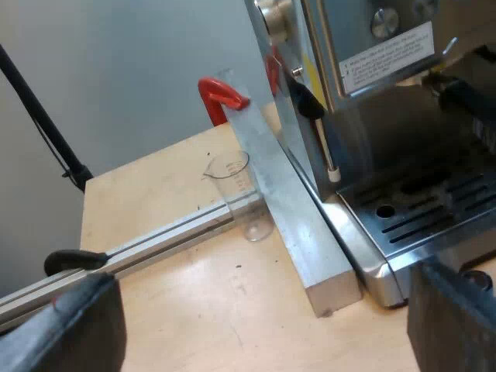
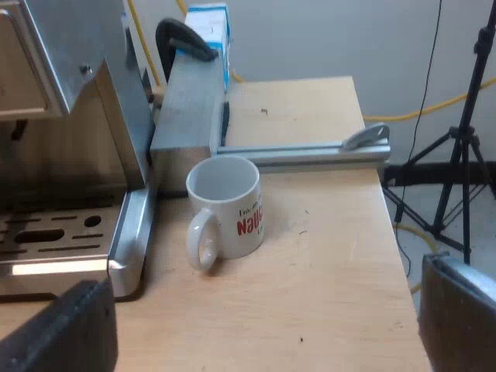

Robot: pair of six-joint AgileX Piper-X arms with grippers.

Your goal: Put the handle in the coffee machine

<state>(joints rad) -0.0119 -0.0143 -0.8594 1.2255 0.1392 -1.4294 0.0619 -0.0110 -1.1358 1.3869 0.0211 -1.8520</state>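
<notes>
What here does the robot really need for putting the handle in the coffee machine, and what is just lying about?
For the job:
coffee machine
left tool, open and empty
right tool, open and empty

Just lying about:
measuring glass
mug
red clamp
black clamp
blue-and-white carton

My left gripper (image 1: 262, 332) hung angled downward, its two black fingers spread wide apart. My right gripper (image 2: 263, 325) sat in the same pose, fingers parted just as wide.
</notes>
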